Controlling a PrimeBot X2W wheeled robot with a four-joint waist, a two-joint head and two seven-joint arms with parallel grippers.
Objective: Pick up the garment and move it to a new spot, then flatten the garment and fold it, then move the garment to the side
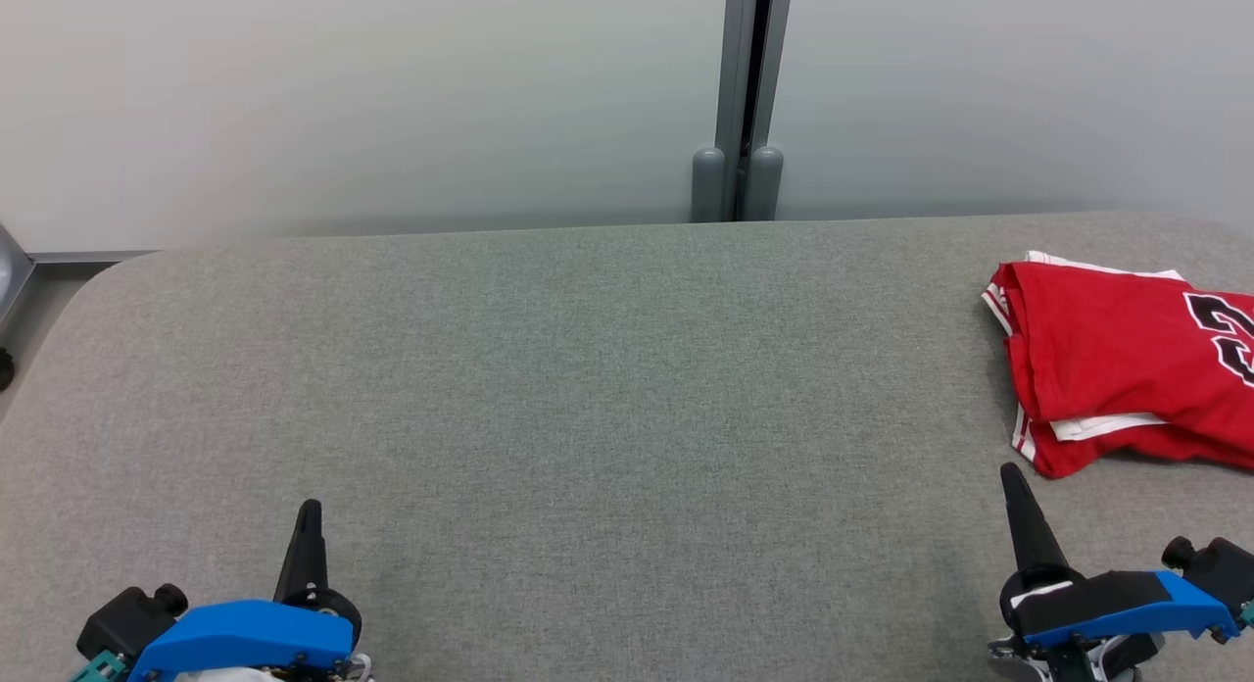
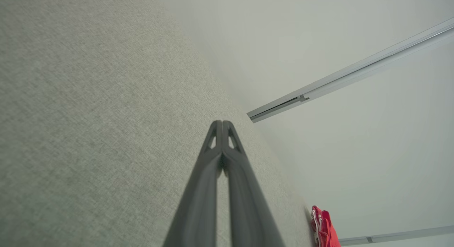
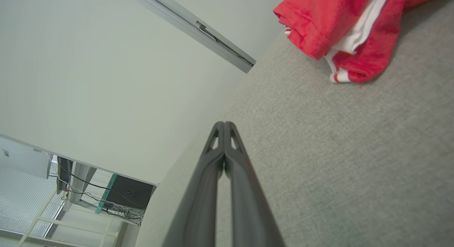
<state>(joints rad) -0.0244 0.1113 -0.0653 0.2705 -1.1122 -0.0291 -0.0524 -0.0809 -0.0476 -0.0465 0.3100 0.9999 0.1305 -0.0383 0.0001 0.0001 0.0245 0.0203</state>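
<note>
The left gripper (image 1: 310,513) is held low over the grey table (image 1: 588,388), fingers pressed together, nothing gripped. The right gripper (image 1: 1013,486) is likewise closed and empty, set just short of the red shirt (image 1: 1107,349), which is folded in a compact bundle at the right edge, probably within easy reach.

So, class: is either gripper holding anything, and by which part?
Nothing is held. The left gripper and right gripper are shut and empty; the jersey lies folded on the table, apart from both.
</note>
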